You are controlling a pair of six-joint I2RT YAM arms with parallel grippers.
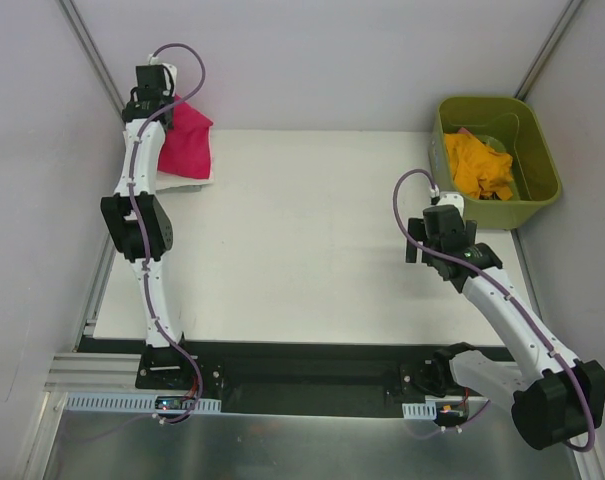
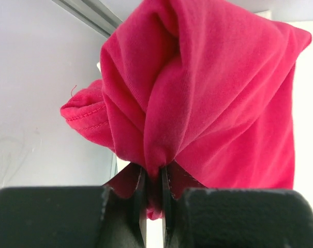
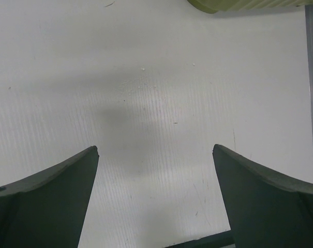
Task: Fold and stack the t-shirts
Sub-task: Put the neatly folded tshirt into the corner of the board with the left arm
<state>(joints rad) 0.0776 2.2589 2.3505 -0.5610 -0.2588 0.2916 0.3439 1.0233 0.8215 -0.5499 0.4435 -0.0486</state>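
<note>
A pink t-shirt (image 1: 187,140) hangs bunched at the table's far left corner, over a white folded piece (image 1: 190,183) lying on the table. My left gripper (image 1: 154,100) is shut on the pink t-shirt (image 2: 208,93), pinching a fold of it between the fingertips (image 2: 154,181). An orange t-shirt (image 1: 479,165) lies crumpled in the green bin (image 1: 542,150) at the far right. My right gripper (image 1: 434,222) is open and empty above the bare table (image 3: 156,93), just in front of the bin.
The green bin's rim (image 3: 234,4) shows at the top of the right wrist view. Grey walls close in the left, back and right sides. A metal rail (image 1: 92,300) runs along the table's left edge.
</note>
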